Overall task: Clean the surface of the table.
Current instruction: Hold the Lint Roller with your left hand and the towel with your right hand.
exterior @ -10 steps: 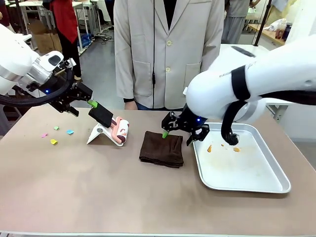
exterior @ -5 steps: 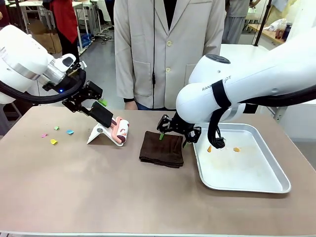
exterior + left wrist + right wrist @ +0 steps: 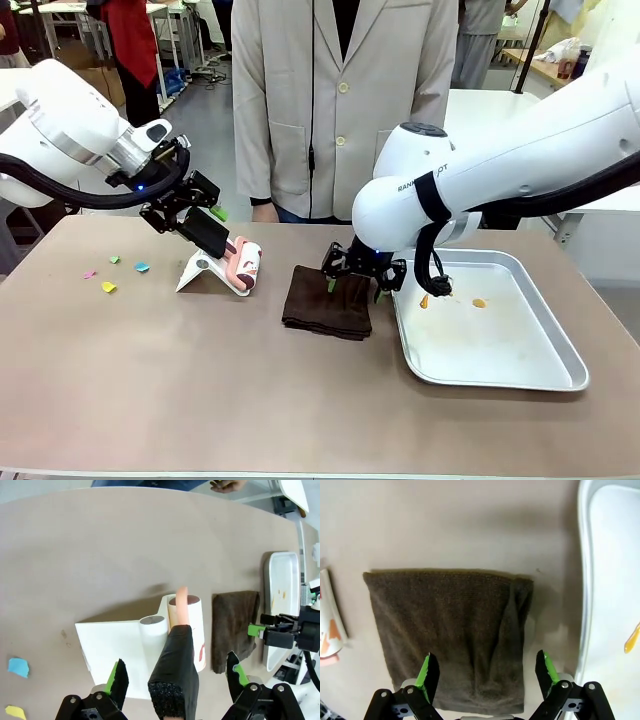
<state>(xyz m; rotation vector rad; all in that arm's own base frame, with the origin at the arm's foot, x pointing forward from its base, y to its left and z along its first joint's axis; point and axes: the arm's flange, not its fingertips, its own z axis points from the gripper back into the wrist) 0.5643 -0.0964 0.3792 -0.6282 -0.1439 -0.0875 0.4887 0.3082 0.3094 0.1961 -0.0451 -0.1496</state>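
Taupe table (image 3: 300, 400) lies under both pincers, mostly bare. Silver tray (image 3: 565, 375) sits just beside the right gripper (image 3: 486, 670), so a sideways drift risks clipping the rim. Its jaws are wide over the brown cloth (image 3: 450, 630) with nothing held, and a shallow pinch may catch only the top fold. Also wide: left gripper (image 3: 175, 672), astride the roller handle (image 3: 172, 650) (no contact that I can see). Closing off-centre could tip the white stand (image 3: 115, 645). Paper scraps (image 3: 108, 287) lie well outboard of it, with open room toward the near edge.
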